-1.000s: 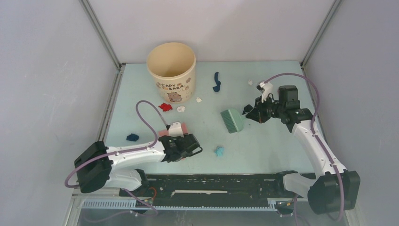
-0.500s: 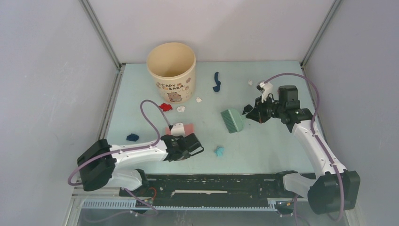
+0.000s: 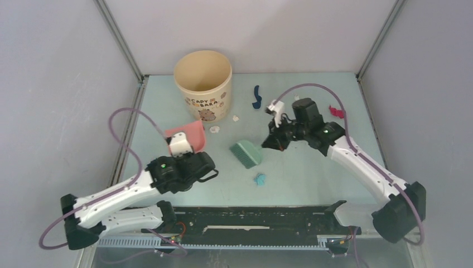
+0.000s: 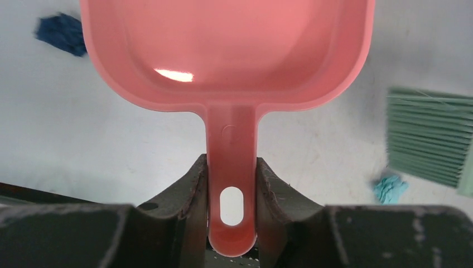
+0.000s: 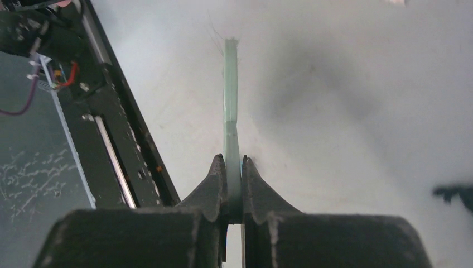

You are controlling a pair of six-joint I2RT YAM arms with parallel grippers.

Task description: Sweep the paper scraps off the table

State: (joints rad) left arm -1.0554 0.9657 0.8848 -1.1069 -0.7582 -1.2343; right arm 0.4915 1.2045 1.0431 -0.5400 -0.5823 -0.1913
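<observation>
Reaches from near right to tabletop centre, right jaws clamped on green brush; stretches from near left, left jaws gripping pink dustpan handle.

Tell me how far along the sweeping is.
Done: both tools are gripped, the left gripper shut on the handle of the pink dustpan, the right gripper on the green brush. In hand: the brush sits near a teal scrap. Left: everything; the pan is empty, and navy, white and magenta paper scraps lie on the table.
</observation>
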